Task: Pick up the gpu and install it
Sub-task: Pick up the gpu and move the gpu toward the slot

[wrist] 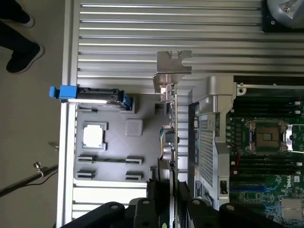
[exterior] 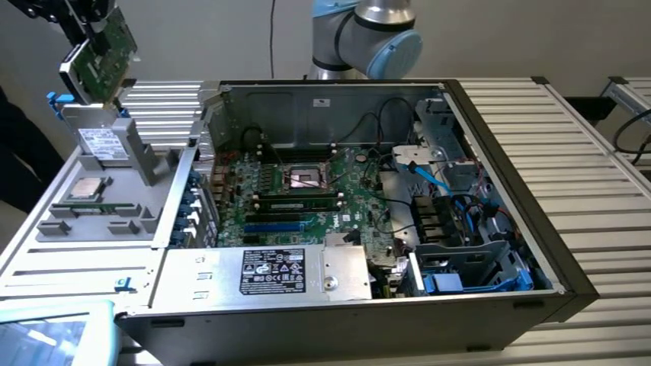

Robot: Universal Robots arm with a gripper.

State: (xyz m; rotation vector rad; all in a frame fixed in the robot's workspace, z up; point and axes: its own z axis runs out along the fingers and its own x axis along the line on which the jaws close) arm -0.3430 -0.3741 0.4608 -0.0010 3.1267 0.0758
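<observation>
Holding the gpu [exterior: 106,47], my end effector [exterior: 94,32] was shut on it, high at the exterior view's left, well above the grey tray [exterior: 61,229]. The card hung tilted there, its green circuit board facing the camera, clear of everything beneath it. In the wrist view I saw the gpu [wrist: 168,142] edge-on, pinched between the fingers of my end effector [wrist: 168,192], with its silver bracket [wrist: 172,66] at the end farthest from my grip.

Below the card lay the tray [wrist: 114,185], resting on the slatted metal counter [exterior: 580,137]. A square processor chip [exterior: 84,188] sat flat in one recess of it. A silver, white-labelled drive [exterior: 102,143] stood upright at the tray's far end, just below the card but apart from it. A thin memory stick [exterior: 102,207] stood on its long edge in holders near the chip.

The open computer case [exterior: 336,328] stood just beside the tray, toward the exterior view's right. Its green motherboard [exterior: 295,210] was exposed, with the processor socket [exterior: 307,179] near the middle and a boxed power supply [exterior: 273,271] with a black label at the near wall. My arm's base [exterior: 367,38] rose behind the case. In the wrist view the counter [wrist: 142,28] ran on past the tray, and a person's dark shoes [wrist: 23,52] stood on the floor beside it.
</observation>
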